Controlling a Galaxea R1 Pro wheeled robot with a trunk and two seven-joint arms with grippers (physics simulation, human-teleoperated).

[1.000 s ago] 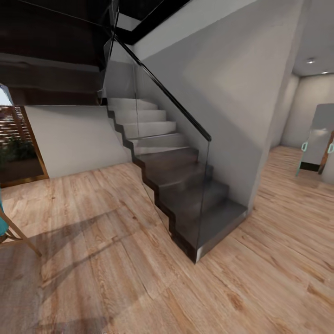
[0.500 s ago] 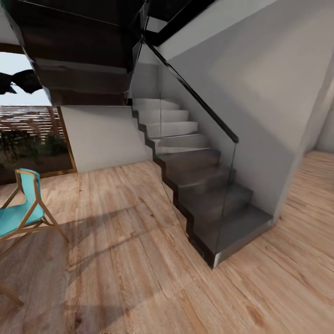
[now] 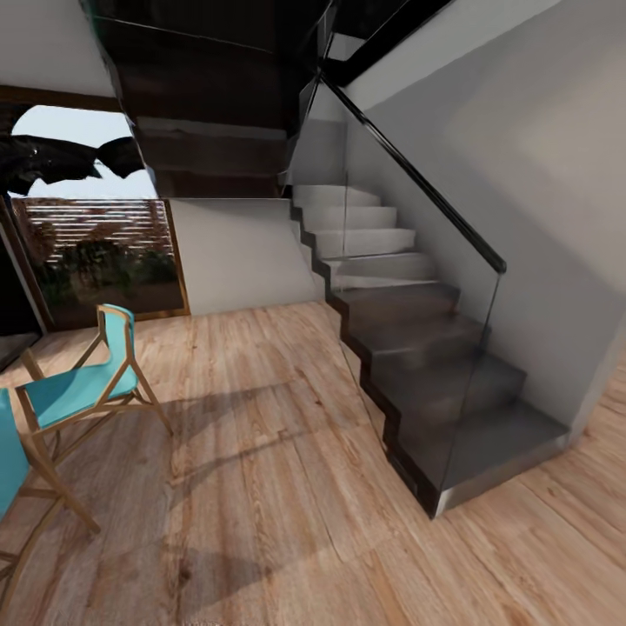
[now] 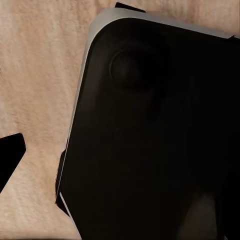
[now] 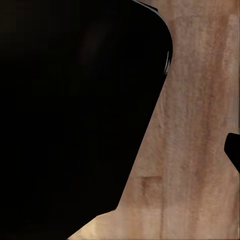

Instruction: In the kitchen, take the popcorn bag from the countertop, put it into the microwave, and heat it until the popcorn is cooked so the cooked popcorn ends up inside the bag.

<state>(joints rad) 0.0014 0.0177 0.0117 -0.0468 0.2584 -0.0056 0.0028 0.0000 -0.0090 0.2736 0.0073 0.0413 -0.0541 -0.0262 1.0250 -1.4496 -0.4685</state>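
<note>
- Robot base (image 4: 150,140) in left wrist view: big glossy black shell, rounded corner, thin pale grey rim along the edge, one shallow round dimple near the corner.
- Same base (image 5: 70,110) in right wrist view: plain black, rounded corner, thin pale edge line.
- No cables, screws or markings visible.

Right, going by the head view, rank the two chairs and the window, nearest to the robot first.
1. Cut-off chair, at the lower left edge.
2. Whole chair, on the left, just beyond the first.
3. Window, far left, behind both chairs.
</note>
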